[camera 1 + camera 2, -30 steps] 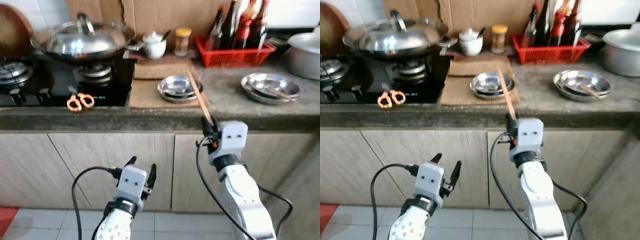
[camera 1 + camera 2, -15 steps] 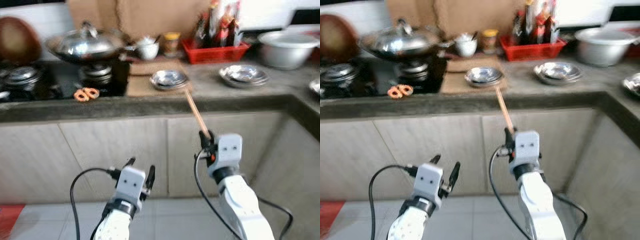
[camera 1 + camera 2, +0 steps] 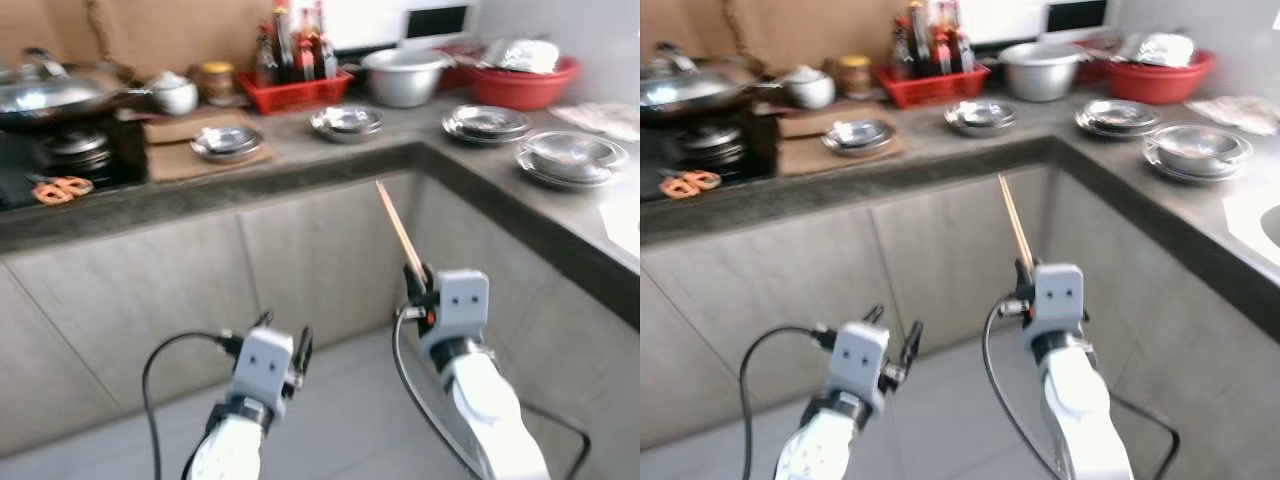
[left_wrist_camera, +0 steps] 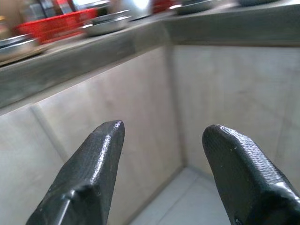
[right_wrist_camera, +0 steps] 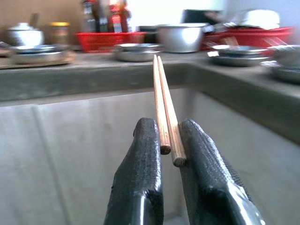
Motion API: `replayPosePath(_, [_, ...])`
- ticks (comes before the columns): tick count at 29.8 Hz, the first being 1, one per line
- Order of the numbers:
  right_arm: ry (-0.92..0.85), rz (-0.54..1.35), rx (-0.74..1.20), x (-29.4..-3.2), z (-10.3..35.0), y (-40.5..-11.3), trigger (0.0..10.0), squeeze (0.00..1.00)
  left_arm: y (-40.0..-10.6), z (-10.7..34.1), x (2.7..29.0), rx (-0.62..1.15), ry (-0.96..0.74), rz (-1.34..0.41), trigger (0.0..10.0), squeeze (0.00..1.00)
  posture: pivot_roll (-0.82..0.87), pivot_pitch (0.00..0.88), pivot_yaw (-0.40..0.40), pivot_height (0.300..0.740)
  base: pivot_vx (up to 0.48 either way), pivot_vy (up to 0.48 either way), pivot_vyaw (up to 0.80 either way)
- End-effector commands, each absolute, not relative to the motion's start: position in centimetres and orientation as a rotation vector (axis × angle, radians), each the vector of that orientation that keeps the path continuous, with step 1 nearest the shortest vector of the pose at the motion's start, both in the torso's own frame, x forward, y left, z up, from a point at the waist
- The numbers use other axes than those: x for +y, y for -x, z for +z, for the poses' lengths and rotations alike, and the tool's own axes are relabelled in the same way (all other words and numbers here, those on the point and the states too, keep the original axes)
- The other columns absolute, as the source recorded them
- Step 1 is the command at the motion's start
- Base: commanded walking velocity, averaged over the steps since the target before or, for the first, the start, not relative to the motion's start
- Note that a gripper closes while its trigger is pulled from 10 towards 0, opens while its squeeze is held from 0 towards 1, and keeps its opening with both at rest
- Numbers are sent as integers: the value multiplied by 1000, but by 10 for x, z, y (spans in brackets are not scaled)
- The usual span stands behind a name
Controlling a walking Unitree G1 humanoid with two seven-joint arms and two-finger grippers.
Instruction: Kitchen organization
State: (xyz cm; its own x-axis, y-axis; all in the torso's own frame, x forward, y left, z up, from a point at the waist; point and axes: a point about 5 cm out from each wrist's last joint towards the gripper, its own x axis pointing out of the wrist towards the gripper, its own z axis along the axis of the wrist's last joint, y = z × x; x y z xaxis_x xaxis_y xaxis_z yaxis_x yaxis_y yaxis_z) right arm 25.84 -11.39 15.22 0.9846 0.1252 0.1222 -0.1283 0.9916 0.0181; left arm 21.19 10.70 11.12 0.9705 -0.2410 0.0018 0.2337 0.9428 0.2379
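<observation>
Your right gripper [image 5: 161, 140] holds a pair of wooden chopsticks [image 3: 398, 227] in front of the cabinet doors [image 3: 320, 260], below the inner corner of the L-shaped worktop [image 3: 330, 160]. Its two black fingers [image 5: 140, 187] are clamped on the lower ends of the sticks, which rise tilted up and away, side by side and touching, their tips level with the worktop's front edge. Your left gripper [image 3: 285, 340] hangs lower over the tiled floor [image 3: 940, 420], its fingers [image 4: 89, 173] spread apart with nothing between them.

On the worktop, a red basket [image 3: 300, 92] of dark bottles [image 3: 295, 40] stands along the back edge, with a metal pot [image 3: 405, 75] beside it and a red basin [image 3: 520, 85] near the far corner. Stacks of steel dishes [image 3: 345, 120] lie nearer the front edge and along the right run. A lidded wok [image 3: 50, 92] sits on the stove [image 3: 60, 150] at the left end, and orange-handled scissors [image 3: 60, 187] lie at the stove's front edge.
</observation>
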Motion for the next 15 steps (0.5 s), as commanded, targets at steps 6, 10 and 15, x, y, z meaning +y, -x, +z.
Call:
replayPosePath(6, [-19,123,-129,-115,155,-258,10000,0,-213,112,105,-28,-228,-249,10000,0,42,34,-9,740,0,0,-800])
replayPosePath(10, [-16,118,-126,-115,154,-257,10000,0,-213,112,105,-26,-224,-252,10000,0,38,29,-7,740,0,446,-800])
replayPosePath(15, [-16,117,-127,-114,154,-257,10000,0,-213,112,104,-24,-225,-256,10000,0,37,27,-5,740,0,476,-800])
